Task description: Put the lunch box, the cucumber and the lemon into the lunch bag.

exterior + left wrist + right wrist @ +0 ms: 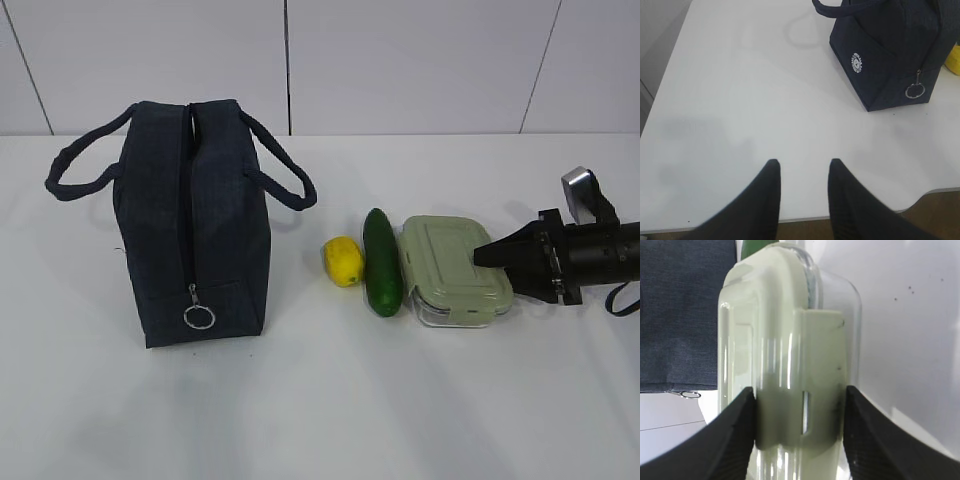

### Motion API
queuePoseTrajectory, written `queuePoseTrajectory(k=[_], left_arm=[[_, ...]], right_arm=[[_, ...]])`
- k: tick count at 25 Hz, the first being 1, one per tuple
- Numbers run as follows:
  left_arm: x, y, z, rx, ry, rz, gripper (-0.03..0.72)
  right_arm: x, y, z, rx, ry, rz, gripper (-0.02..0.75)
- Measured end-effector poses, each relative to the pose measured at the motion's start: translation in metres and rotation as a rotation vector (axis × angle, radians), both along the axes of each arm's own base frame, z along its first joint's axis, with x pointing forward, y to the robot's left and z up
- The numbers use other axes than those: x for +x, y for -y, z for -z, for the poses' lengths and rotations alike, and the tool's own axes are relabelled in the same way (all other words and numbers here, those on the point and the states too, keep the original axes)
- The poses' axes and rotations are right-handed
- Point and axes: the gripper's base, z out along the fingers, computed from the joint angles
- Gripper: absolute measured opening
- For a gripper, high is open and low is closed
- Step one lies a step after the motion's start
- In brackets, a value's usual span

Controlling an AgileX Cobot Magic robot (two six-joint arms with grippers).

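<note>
Right tool pinching lunch box at its end clip; left tool spread, empty, at surface edge; lunch bag logo unreadable

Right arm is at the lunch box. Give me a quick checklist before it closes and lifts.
1. Right gripper lined up on the lunch box: ok, one finger on each side of its near end.
2. Firm grip on the box: cannot tell, the jaws sit close against it but contact is unclear.
3. Lunch bag open to receive it: not ok, the zipper looks closed, ring pull at the bottom end.
4. Cucumber clear of the box: cannot tell, it lies right alongside.
5. Lemon out of the way: ok.
6. Left gripper free: ok, open over bare table.
</note>
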Motion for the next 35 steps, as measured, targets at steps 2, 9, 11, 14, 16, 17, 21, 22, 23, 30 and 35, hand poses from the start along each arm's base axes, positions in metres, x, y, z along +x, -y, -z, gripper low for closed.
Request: queuePoseTrajectory(k=[2, 9, 11, 14, 16, 17, 21, 22, 23, 30, 35], left_arm=[[0.000, 0.000, 0.000, 0.000, 0.000, 0.000, 0.239], [0.000, 0.000, 0.000, 0.000, 0.000, 0.000, 0.239], [0.000, 0.000, 0.000, 0.000, 0.000, 0.000, 0.239], [0.000, 0.000, 0.000, 0.000, 0.000, 0.000, 0.239], [0.000, 0.000, 0.000, 0.000, 0.000, 0.000, 0.239], [0.000, 0.000, 0.000, 0.000, 0.000, 0.000, 0.239], [0.000, 0.000, 0.000, 0.000, 0.000, 0.000, 0.239], [0.000, 0.000, 0.000, 0.000, 0.000, 0.000, 0.239], [0.000, 0.000, 0.000, 0.000, 0.000, 0.000, 0.239], [0.000, 0.000, 0.000, 0.000, 0.000, 0.000, 0.239], [0.000, 0.000, 0.000, 0.000, 0.000, 0.000, 0.239]], right_arm=[[0.000, 0.000, 0.000, 0.001, -0.002, 0.001, 0.400], [-0.001, 0.000, 0.000, 0.002, -0.005, -0.005, 0.396], [-0.001, 0.000, 0.000, 0.001, -0.006, -0.006, 0.396], [-0.001, 0.000, -0.003, -0.010, -0.001, -0.011, 0.395], [-0.001, 0.000, -0.006, -0.031, 0.009, -0.022, 0.395], [-0.001, 0.001, -0.008, -0.043, 0.013, -0.022, 0.395], [-0.001, 0.002, -0.011, -0.066, 0.018, -0.019, 0.393], [-0.001, 0.002, -0.011, -0.067, 0.015, -0.021, 0.393], [-0.002, 0.002, -0.011, -0.070, 0.013, -0.024, 0.393], [-0.002, 0.002, -0.012, -0.077, 0.008, -0.033, 0.392], [-0.003, 0.002, -0.012, -0.077, 0.008, -0.033, 0.383]])
